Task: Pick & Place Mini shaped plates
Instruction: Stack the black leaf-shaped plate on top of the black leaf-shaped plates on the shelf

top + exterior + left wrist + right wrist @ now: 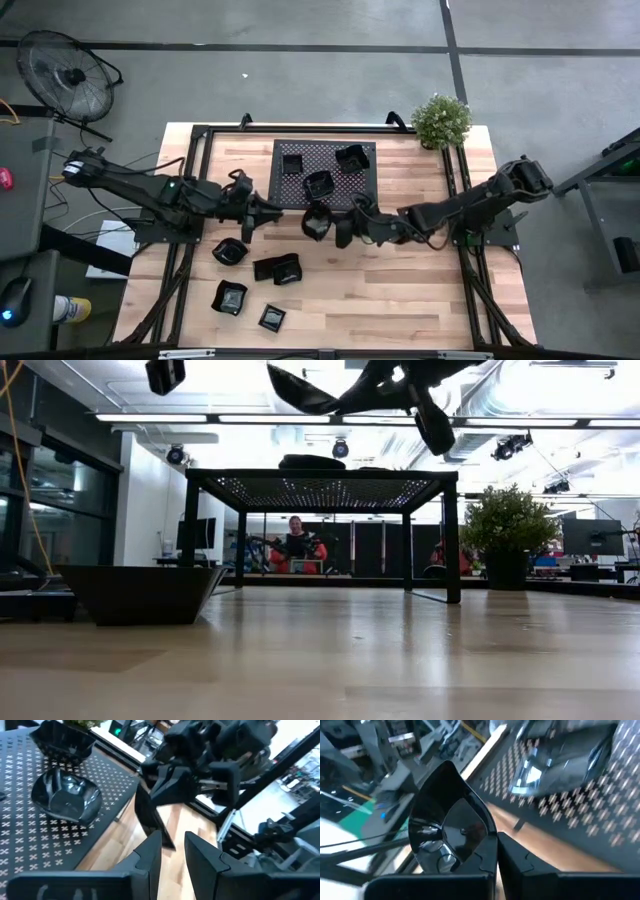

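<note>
My right gripper (335,228) hovers just in front of the mesh rack's (290,192) near edge, shut on a glossy black leaf-shaped mini plate (316,225). The low view shows that plate (305,392) above rack height. My left gripper (268,212) is a little to its left, empty, with its fingers slightly apart (172,840); it faces the held plate (150,817). Three plates sit on the rack (292,163) (351,157) (318,185). Several more rest on the table (229,252) (278,268) (230,297) (272,318). My right gripper pinches the plate between its two fingers at the rim (489,836), on one end of the dish. The fingers (482,857) come roughly level from the table's right. The plate (450,820) is lifted clear of table and rack and is tilted, with its hollow side showing in the right wrist view.
The rack stands on legs (451,540) over the far middle of the table. A potted plant (441,120) sits at the far right corner. Bare wood lies on the near right of the table (420,300). A person sits in the room beyond (296,545).
</note>
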